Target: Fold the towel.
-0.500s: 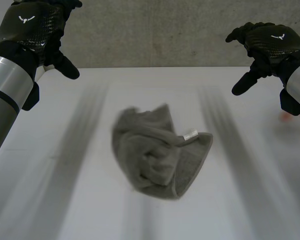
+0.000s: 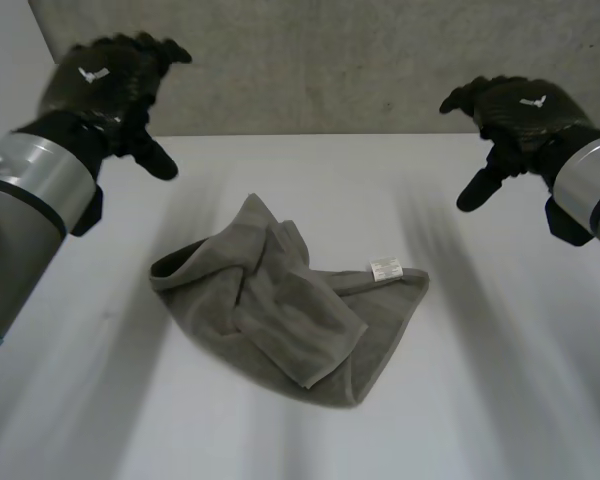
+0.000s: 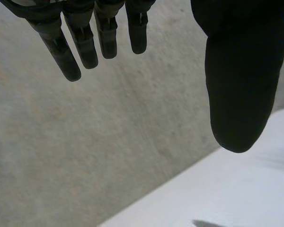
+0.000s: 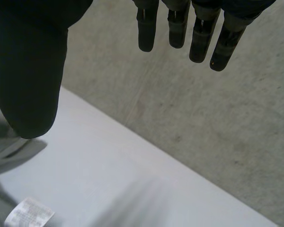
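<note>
Towel (image 2: 280,300) crumpled, table (image 2: 480,400) bare round its edges | left hand (image 2: 100,80), right hand (image 2: 515,105) aloft, splayed, holding nothing

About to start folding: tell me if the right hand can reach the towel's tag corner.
Probably yes: the right hand hovers open, apart from the towel, and nothing on the table stands between it and the tag.

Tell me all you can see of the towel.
The towel is grey-green terry-looking cloth, lying crumpled in overlapping folds in the middle of the white table. A small white label sits at its edge toward the right robot hand. Only the table touches it; that hand and the left robot hand are clear of it.
</note>
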`<move>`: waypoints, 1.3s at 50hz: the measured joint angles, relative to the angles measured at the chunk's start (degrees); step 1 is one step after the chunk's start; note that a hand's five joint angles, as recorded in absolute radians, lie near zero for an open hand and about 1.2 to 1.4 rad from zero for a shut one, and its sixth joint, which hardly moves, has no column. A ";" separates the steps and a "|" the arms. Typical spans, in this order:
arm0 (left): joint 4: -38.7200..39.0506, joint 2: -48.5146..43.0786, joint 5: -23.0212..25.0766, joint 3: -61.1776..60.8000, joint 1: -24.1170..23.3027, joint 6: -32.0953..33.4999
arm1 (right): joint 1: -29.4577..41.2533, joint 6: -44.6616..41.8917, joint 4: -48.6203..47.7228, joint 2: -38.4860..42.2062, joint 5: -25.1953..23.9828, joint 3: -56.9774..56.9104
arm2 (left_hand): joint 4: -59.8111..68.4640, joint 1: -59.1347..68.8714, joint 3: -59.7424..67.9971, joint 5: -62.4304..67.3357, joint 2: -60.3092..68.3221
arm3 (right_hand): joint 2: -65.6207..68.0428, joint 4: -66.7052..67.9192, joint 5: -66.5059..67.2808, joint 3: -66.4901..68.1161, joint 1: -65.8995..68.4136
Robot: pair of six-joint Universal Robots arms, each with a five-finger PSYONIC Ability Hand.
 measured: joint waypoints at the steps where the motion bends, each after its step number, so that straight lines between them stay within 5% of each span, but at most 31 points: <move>1: -0.03 -0.67 0.37 0.08 0.01 0.06 | 0.33 -0.45 0.19 0.41 -0.02 0.07 | 0.11 0.05 0.09 0.09 0.08 | 0.00 0.00 0.00 0.00 0.00; 15: -1.90 -15.09 1.68 0.01 0.53 11.10 | 15.34 -2.39 0.80 12.14 0.02 3.33 | 1.36 1.24 1.35 1.27 1.32 | 0.00 0.00 0.00 0.00 0.00; 28: -1.38 -19.84 0.20 -1.59 9.74 13.54 | 23.47 1.50 -12.56 21.68 0.45 1.39 | -0.56 -0.23 -0.50 -0.60 -0.48 | 0.00 0.00 0.00 0.00 0.00; 39: -1.39 -19.09 1.82 -4.45 17.49 13.31 | 27.06 1.22 -13.27 32.04 0.11 -18.69 | -0.70 -0.24 -0.53 -0.72 -0.56 | 0.00 0.00 0.00 0.00 0.00; 51: -1.33 -15.69 10.38 -11.64 23.77 13.35 | 30.91 1.41 -6.19 52.17 -2.67 -46.08 | -0.69 -0.24 -0.53 -0.72 -0.56 | 0.04 0.05 0.07 0.18 0.07; 58: -1.30 -14.41 14.32 -13.52 25.09 13.46 | 32.32 1.35 -3.91 59.52 -2.48 -53.95 | -0.69 -0.24 -0.53 -0.72 -0.56 | 15.02 15.12 14.15 16.23 15.17; 59: -1.19 -14.34 14.62 -13.64 25.09 13.46 | 32.45 1.30 -3.82 59.59 -2.19 -54.01 | -0.69 -0.24 -0.53 -0.73 -0.56 | 28.73 28.81 26.34 29.89 29.58; 61: -0.87 -14.31 14.82 -13.68 25.00 13.45 | 32.58 1.22 -3.89 58.65 -1.48 -53.45 | -0.70 -0.24 -0.53 -0.72 -0.56 | 44.98 44.62 41.26 45.48 45.38; 65: 1.02 -14.44 14.85 -13.62 24.44 13.37 | 32.38 1.11 -5.47 51.20 0.40 -48.08 | -0.69 -0.24 -0.53 -0.72 -0.56 | 53.45 54.59 47.90 55.32 48.40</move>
